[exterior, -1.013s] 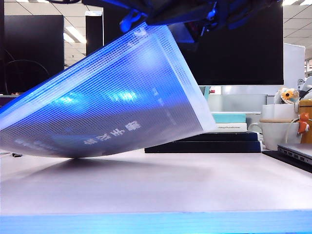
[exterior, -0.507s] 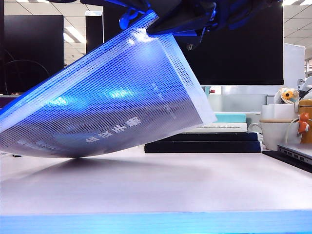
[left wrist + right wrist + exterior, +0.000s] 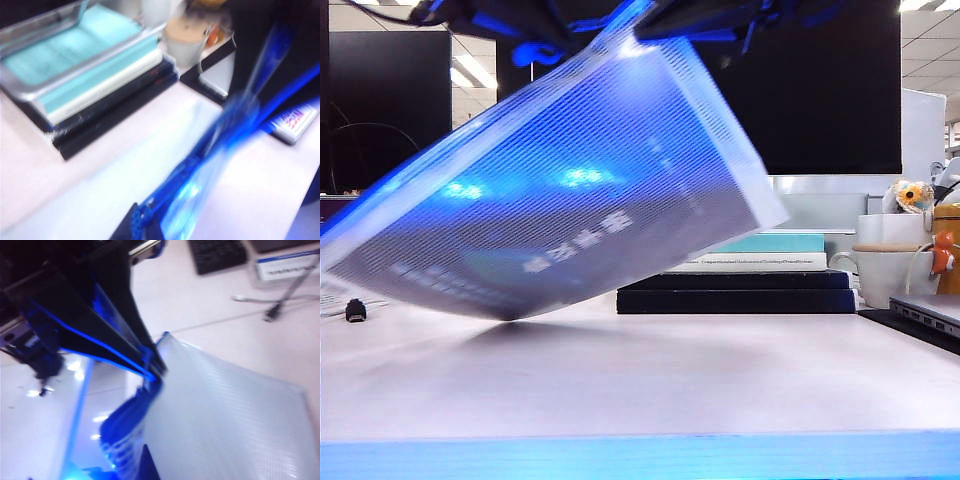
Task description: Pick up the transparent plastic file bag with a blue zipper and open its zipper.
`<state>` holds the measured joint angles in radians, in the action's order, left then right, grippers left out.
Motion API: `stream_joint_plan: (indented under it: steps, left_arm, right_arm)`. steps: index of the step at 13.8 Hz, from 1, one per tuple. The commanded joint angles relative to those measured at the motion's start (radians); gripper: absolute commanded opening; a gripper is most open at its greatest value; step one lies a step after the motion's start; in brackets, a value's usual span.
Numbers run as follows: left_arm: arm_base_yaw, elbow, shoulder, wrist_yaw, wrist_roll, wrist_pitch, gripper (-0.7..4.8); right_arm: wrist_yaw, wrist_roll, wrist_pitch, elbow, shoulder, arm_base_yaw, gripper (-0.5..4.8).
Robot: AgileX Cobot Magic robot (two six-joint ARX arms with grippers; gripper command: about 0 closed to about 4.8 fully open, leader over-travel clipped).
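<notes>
**Bag lifted by its top edge, both grippers clamped, zipper not yet fully run.**

Start with the nearest item, the table: you see the bag hanging over it, tilted, its low corner just clear of the surface or barely grazing it (motion blur prevents a firm call). At the raised edge, your left gripper is fully closed on the blue zipper strip, drawing leftward along the edge. Your right gripper is pinched tight at the same edge, where blue material bunches below its tips; judge this to be the hold on the bag, though blur hides it. Holding the edge high keeps the zipper taut for a pull. Behind the bag lie the books, then the mug.
</notes>
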<state>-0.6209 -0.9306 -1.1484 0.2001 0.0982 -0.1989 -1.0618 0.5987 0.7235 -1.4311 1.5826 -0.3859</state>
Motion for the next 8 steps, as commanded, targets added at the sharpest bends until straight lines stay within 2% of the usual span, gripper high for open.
stream_joint_plan:
  steps: [1,4,8]
  left_arm:
    - [0.002,-0.002,0.002,-0.018,0.024,-0.042,-0.05]
    - [0.023,-0.002,0.011,-0.185,0.096,-0.182,-0.05]
    - [0.103,-0.002,0.017,-0.287,0.116,-0.251,-0.05]
  right_arm:
    - [0.023,-0.017,-0.004,-0.006,-0.028,0.016,-0.01]
    - [0.043,-0.062,-0.045,-0.006,-0.105,0.092,-0.01]
    - [0.042,-0.076,-0.043,-0.006,-0.171,0.157,-0.01]
